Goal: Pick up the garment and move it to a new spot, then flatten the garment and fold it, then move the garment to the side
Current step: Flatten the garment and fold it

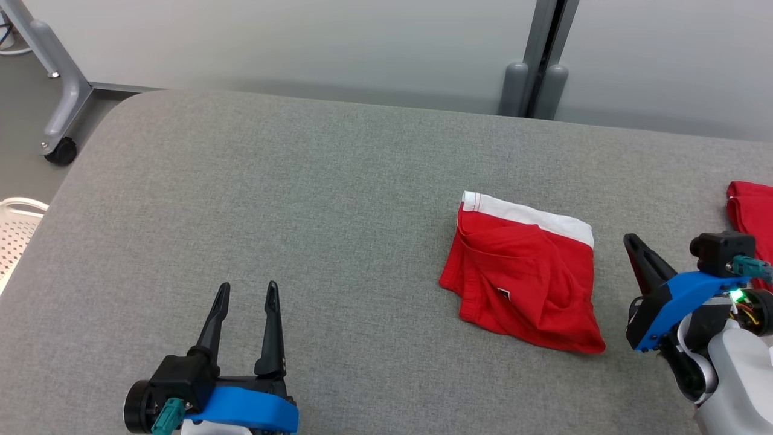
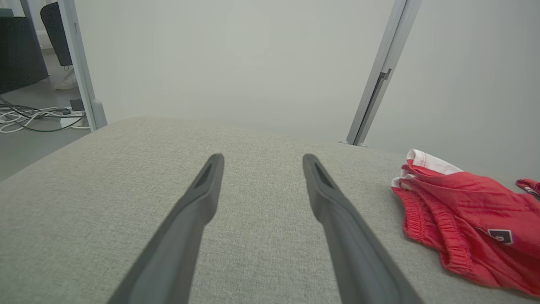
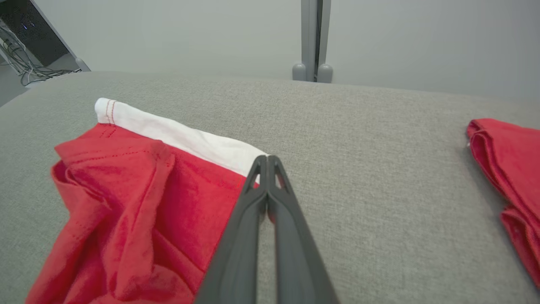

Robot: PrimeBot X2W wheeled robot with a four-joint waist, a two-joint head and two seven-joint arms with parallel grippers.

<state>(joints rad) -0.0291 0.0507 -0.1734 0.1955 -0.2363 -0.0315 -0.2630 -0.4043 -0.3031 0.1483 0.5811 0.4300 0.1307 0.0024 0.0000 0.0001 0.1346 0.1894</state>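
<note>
Left wrist view's edge crops the garment (image 2: 472,211) and a second red cloth (image 2: 529,185).

- The head view looks from high up, forward and down, onto the soft grey cloth-covered table (image 1: 241,181).
- The left wrist view sits low and close to the table top. It looks along the left gripper (image 2: 262,157), whose two dark fingers stand apart, toward the pale wall (image 2: 253,63).
- The right wrist view sits low, very near the folded red garment with a white waistband (image 3: 126,202) at lower left. It looks past the right gripper (image 3: 267,157), fingers pressed together.
- All three views share that garment and the grey metal post (image 1: 539,36) at the back.
</note>
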